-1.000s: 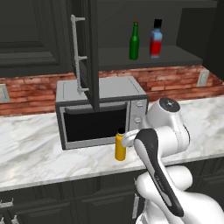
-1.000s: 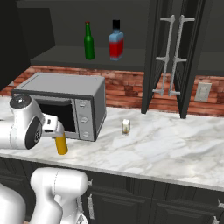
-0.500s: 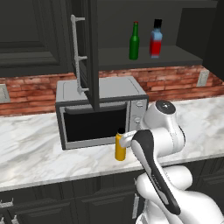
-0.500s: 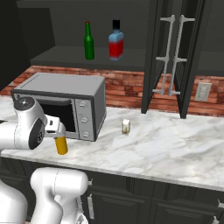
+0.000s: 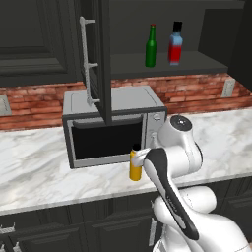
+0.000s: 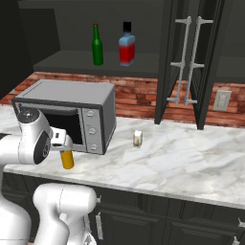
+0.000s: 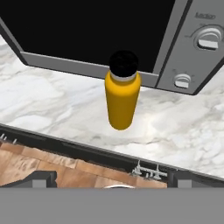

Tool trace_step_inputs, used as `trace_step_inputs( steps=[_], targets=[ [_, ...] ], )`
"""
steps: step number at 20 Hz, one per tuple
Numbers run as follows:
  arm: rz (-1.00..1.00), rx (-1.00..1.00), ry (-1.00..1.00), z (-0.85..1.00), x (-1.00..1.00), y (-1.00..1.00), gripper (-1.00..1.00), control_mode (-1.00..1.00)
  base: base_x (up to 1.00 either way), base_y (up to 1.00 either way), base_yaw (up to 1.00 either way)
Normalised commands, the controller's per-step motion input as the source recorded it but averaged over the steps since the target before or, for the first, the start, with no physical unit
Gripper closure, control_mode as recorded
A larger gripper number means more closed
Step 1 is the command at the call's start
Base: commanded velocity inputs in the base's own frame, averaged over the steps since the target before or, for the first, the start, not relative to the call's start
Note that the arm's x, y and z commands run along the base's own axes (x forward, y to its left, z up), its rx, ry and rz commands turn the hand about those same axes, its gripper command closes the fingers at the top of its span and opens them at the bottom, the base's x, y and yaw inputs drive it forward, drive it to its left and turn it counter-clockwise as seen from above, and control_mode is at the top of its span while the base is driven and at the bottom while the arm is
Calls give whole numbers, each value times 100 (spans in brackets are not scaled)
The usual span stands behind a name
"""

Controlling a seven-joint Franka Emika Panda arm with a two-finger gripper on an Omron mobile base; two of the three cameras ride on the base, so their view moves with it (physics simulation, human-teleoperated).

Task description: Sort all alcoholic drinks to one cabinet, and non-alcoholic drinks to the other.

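While the slim dark-green glass bottle with a red cap [image 5: 151,47] and the flat-sided blue-and-red bottle with a black cap [image 5: 175,43] already stood side by side on the open upper cabinet's shelf [image 5: 206,61], your sorting looked about half finished, operator. Both soft drinks were left on the white marble counter [image 6: 191,158]. You had the yellow-orange cylindrical bottle with a black cap [image 7: 122,89] upright near the counter's front edge, just in front of the grey microwave [image 6: 72,98]; in the hand view it stood at about twelve o'clock from the gripper [image 7: 110,180], apart from it. The small pale cream container [image 6: 138,138] sat at roughly three o'clock of the microwave in the right base view, well apart from the orange bottle. Your gripper was spread wide and carried nothing. By my reckoning, you had two pickups ahead, both bound for the other cabinet with the tall dark doors [image 6: 191,62].
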Motion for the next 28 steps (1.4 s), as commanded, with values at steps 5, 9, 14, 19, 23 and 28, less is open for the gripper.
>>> trace_step_inputs(
  steps=[5, 9, 14, 19, 23, 28],
  targets=[
    [0, -1, -1, -8, 11, 4, -100, -100, 0, 0, 0],
    [-1, -1, 0, -8, 12, 4, -100, -100, 0, 0, 0],
    [-2, -1, 0, -7, 13, 3, -100, -100, 0, 0, 0],
    [-2, -1, 0, -6, 10, 0, -100, -100, 0, 0, 0],
    [-1, -1, 0, -10, 12, 1, -100, -100, 0, 0, 0],
    [-1, -1, 0, -14, 12, 2, -100, -100, 0, 0, 0]
  ],
)
